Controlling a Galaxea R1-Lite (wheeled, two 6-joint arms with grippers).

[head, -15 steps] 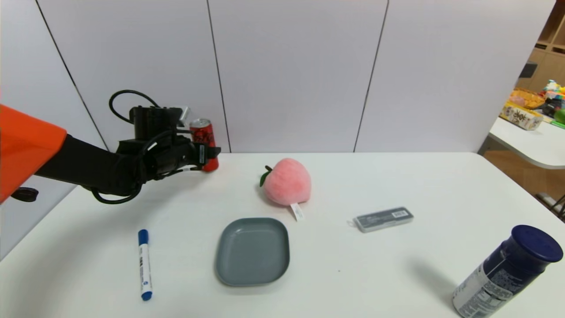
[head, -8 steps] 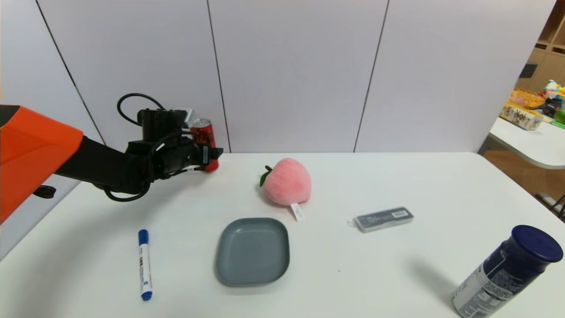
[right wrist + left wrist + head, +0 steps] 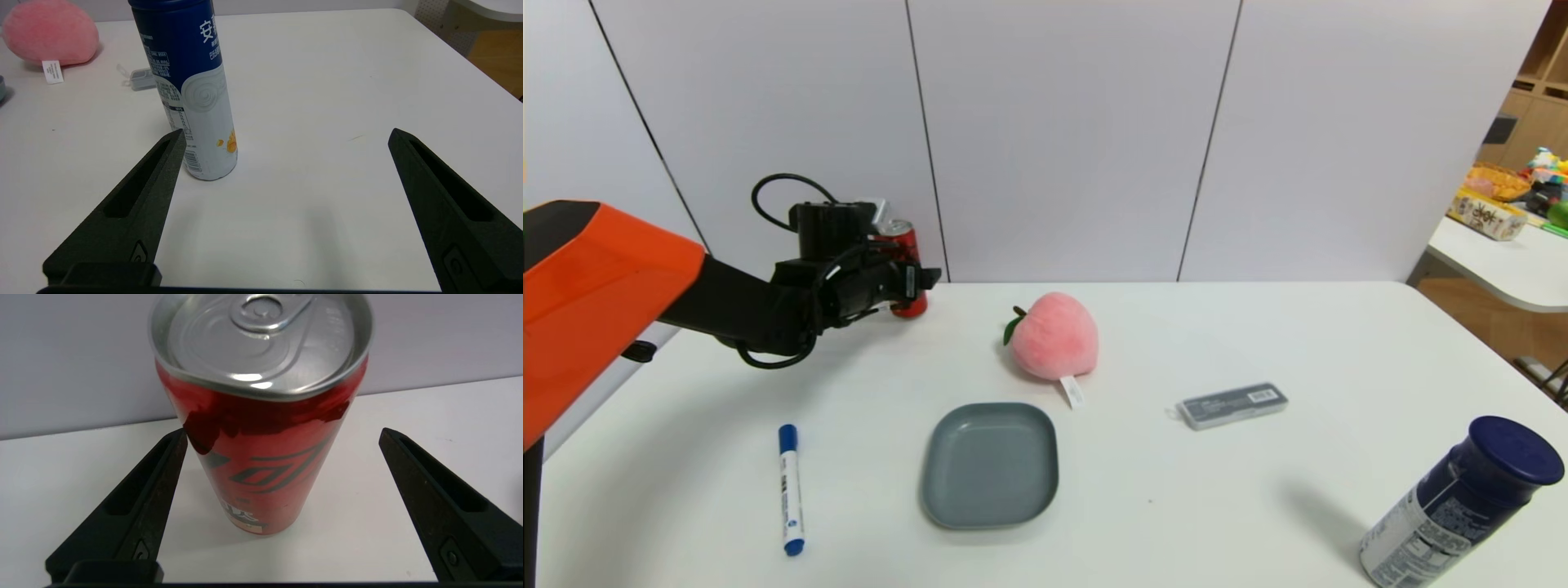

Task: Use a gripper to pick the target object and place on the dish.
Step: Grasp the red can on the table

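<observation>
So the left hand (image 3: 913,282) is sitting at the far left part of the tabletop (image 3: 1258,343), right by the back edge against the wall, with its fingers (image 3: 139,506) spread wide apart on either side of the red soda can (image 3: 905,265). The can's standing upright, silver pull-tab top showing, dark stylised lettering running down its side, but I can't read what it says. One finger is looking really close to the can, the other is well apart from it. The grey-blue dish (image 3: 990,465) is lying near the front edge, toward the middle, with a blue marker (image 3: 790,488) off to its left and a pink plush peach (image 3: 1052,336) with a white tag behind it. The right hand (image 3: 282,134) is hanging open too, near the front right corner beside a dark blue canister (image 3: 1462,502) printed with white Chinese characters, a barcode and fine print. A small grey case (image 3: 1232,405) with a barcode label is lying between peach and canister, lots of bare tabletop around it.
</observation>
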